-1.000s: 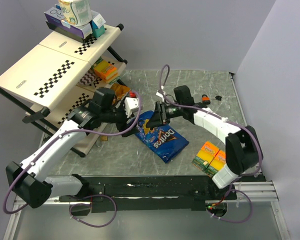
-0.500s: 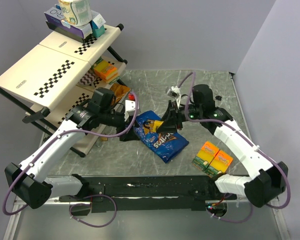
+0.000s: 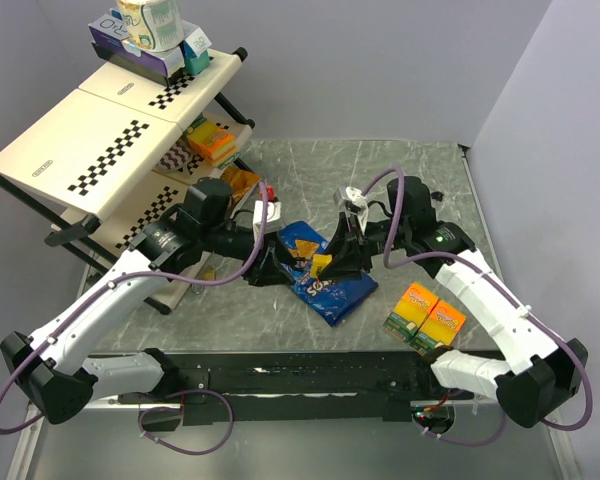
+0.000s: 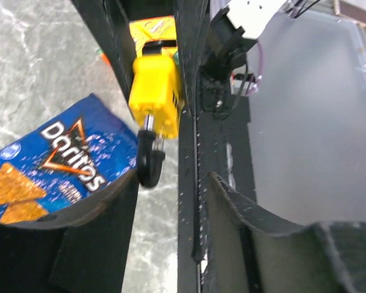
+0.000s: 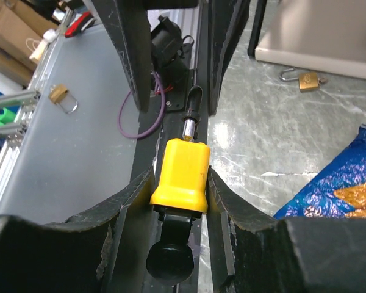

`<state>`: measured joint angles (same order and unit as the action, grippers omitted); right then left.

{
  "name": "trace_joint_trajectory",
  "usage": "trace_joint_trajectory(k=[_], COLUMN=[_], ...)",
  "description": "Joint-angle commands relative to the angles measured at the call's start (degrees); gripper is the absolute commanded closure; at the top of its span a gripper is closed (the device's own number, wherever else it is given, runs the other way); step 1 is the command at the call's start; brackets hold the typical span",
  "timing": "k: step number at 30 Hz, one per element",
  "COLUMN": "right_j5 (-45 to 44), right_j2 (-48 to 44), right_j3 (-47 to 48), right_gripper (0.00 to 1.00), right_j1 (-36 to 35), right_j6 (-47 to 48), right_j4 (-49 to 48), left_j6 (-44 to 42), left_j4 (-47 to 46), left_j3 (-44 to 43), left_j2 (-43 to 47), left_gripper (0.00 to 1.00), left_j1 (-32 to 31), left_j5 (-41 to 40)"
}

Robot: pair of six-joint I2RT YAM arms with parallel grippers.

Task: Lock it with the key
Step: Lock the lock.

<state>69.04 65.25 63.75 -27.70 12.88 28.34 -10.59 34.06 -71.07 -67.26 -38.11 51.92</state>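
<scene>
My right gripper (image 5: 180,176) is shut on a yellow padlock (image 5: 182,168), held over the chip bag (image 3: 325,288) in mid-table. A black key head (image 5: 169,259) sticks out of the lock's near end. The lock's shackle (image 5: 192,107) points away toward my left gripper (image 4: 171,204). That gripper is open, and its fingers (image 5: 131,55) stand either side of the shackle tip. In the left wrist view the padlock (image 4: 155,91) faces me with its black shackle (image 4: 149,162) just at my fingertips. From above, the two grippers meet at the padlock (image 3: 322,264).
A blue Doritos bag (image 4: 55,165) lies under the grippers. Two orange boxes (image 3: 427,315) sit at the front right. A tiered rack (image 3: 110,130) with boxes stands at the left. A brass padlock (image 5: 306,79) lies on the table near the rack.
My right gripper has moved up with the padlock. My left gripper has moved to the right. Both now meet over the chip bag.
</scene>
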Motion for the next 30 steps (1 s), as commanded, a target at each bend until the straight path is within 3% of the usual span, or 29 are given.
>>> trace_joint_trajectory(k=[1,7,26,29,30], right_j5=[2.6,1.63,0.75,0.4,0.31], right_j2=[-3.55,-5.4,-5.49,-5.58,-5.66], right_j3=[1.73,0.59,0.33,0.15,-0.02], right_gripper=[1.0,1.0,1.0,1.0,1.0], right_j1=[-1.65,-2.35,-3.67,-3.94,-3.94], right_j6=[3.46,3.2,5.13,5.4,5.31], right_j4=[-1.7,-3.03,-2.67,-2.67,-2.76], left_j6=[3.56,0.67,2.41,5.05,5.49], left_j4=[-4.62,-2.78,-4.0,-5.67,-5.68], left_j3=[0.14,-0.48,0.23,0.76,0.58], left_j2=[0.82,0.47,1.52,1.52,1.61], left_gripper=[0.52,0.7,0.73,0.84,0.95], left_j1=[-1.35,-3.37,-5.57,-5.49,-5.57], left_j5=[-0.59,-0.16,-1.38,-0.95,-1.03])
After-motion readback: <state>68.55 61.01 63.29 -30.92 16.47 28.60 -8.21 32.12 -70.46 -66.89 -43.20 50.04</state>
